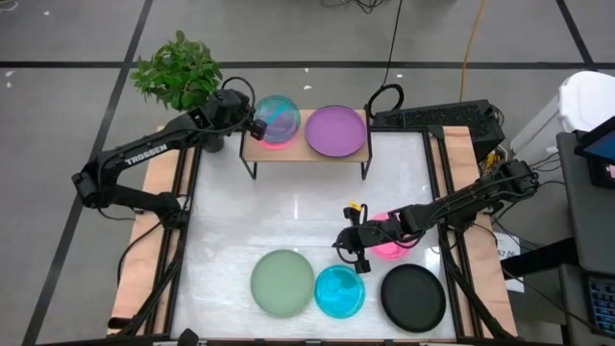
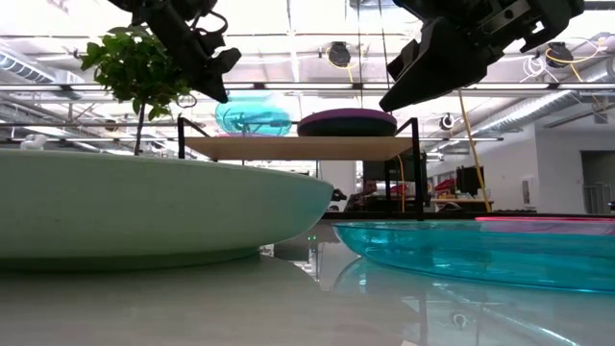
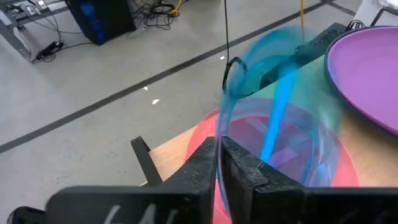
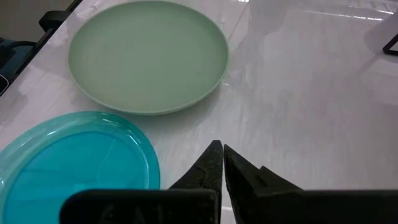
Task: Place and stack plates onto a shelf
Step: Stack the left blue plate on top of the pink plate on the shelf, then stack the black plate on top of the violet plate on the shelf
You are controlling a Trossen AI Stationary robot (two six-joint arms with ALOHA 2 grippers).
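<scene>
- We read one word only: "TROSSEN", in white capitals along the dark left arm [image 1: 144, 159], seen in the high view.
- We find no other lettering, number or sign that can be made out in any of the four views.
</scene>
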